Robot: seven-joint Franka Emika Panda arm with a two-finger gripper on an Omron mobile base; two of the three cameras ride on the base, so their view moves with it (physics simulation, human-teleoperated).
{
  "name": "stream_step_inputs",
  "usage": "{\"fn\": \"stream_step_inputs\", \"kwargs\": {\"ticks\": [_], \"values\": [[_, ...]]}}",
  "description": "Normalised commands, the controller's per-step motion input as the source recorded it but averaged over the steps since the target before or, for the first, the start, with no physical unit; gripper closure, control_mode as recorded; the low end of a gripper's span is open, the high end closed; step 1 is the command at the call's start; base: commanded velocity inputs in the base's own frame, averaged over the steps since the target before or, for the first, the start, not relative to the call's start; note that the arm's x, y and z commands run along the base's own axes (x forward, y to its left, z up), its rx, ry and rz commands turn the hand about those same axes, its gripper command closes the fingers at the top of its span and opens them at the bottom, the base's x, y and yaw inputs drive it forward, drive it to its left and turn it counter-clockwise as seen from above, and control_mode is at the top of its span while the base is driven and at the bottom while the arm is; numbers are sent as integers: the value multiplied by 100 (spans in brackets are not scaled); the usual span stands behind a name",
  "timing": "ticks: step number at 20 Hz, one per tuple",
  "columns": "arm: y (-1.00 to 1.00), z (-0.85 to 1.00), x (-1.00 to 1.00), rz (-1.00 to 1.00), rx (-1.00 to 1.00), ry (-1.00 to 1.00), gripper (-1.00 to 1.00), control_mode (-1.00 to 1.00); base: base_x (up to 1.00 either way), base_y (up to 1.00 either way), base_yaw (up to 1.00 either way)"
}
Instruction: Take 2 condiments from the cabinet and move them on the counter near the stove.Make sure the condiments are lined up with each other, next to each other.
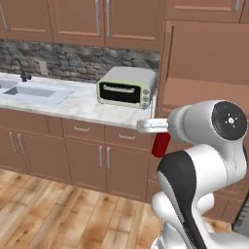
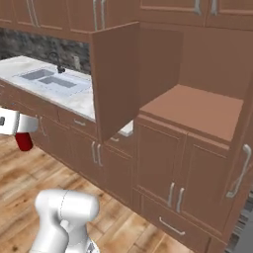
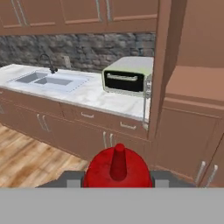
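Currently red squeeze bottle [image 3: 117, 167] is clamped in gripper [image 1: 156, 127], carried clear of open cabinet [image 2: 197, 106] in front of counter [image 3: 100, 96]. First condiment transport in hand. Stove barely glimpsed, probably far right; base turn needed, then placement on counter.

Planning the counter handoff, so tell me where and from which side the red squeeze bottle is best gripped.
Grip the red squeeze bottle across its round body, from the side, as the gripper does now. The tapered nozzle is too slim to hold securely, and the body offers opposing sides for the fingers.
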Motion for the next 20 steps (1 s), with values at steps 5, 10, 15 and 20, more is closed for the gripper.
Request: {"fn": "stream_step_inputs", "kwargs": {"ticks": [5, 10, 15, 20], "values": [[0, 0, 0, 0, 0, 0, 100, 100, 28, 70, 38], [0, 0, 0, 0, 0, 0, 100, 100, 90, 66, 19], [0, 0, 0, 0, 0, 0, 100, 100, 100, 63, 6], [0, 0, 0, 0, 0, 0, 100, 100, 81, 46, 25]]}}
